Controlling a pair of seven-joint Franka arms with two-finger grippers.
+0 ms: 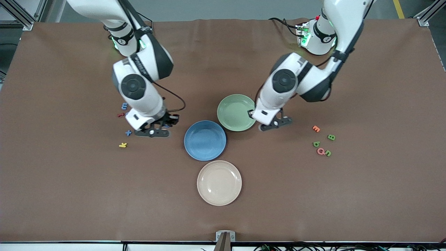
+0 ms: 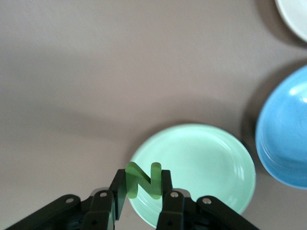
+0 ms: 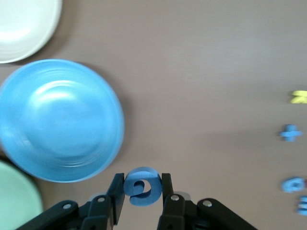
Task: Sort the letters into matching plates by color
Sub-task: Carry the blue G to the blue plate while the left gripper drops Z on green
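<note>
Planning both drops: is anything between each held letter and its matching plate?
Nothing visible. The left gripper holds the green N at the green plate's rim; right gripper's blue G faces bare table beside the blue plate.

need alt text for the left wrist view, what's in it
The left claw is shut on a green letter N, held over the rim of the pale green plate on the brown table. The blue plate and a bit of the cream plate show at the frame's edge.

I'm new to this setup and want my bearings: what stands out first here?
Three round shallow plates sit mid-table: pale green plate, medium blue plate, cream-pink plate nearest the camera. The left end effector holds a flat green letter N over the green plate's rim; the right end effector grips a blue letter G beside the blue plate.
</note>
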